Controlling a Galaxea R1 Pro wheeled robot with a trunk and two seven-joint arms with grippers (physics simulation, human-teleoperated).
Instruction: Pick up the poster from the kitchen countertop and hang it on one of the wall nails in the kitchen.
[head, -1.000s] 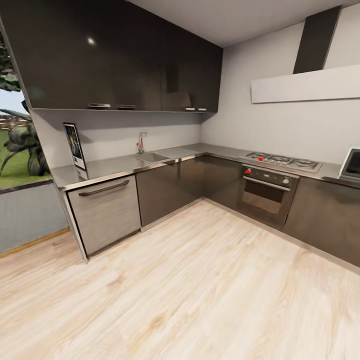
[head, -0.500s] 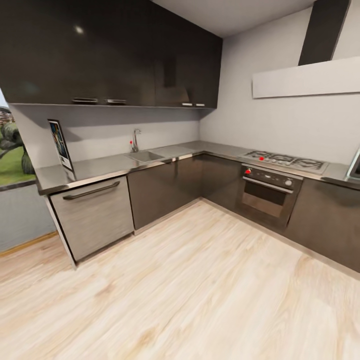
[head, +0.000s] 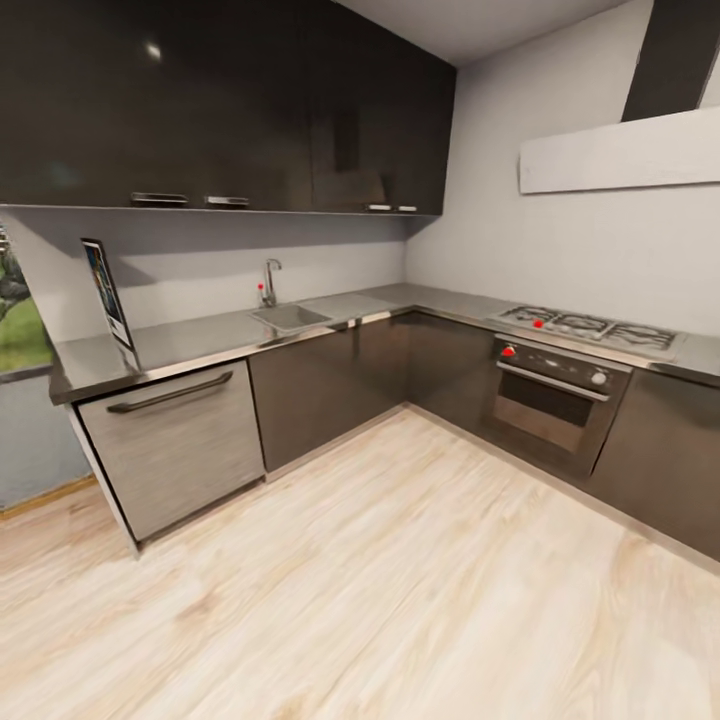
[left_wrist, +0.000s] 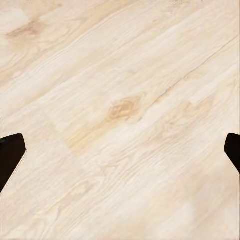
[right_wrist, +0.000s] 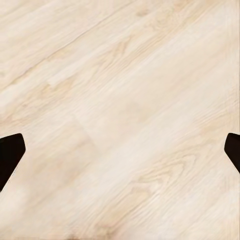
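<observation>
L-shaped kitchen. Pale wood-plank floor (head: 400, 580) throughout. Glossy dark wall cabinets (head: 220, 100) along the left wall, dark base units (head: 330, 385) beneath, one brushed-grey front with a bar handle (head: 170, 393). Built-in oven (head: 555, 400) with red knobs under a gas hob (head: 590, 328). White walls; grey extractor hood (head: 620, 155). Window (head: 15, 320) at far left shows greenery.

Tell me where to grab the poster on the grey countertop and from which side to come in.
Grip the poster by a long vertical frame edge, probably the one nearest the room, approaching from the floor side across the kitchen countertop. It stands upright, standing free on the counter, so its back looks reachable. Both hands, left hand and right hand, are open over the floor.
</observation>
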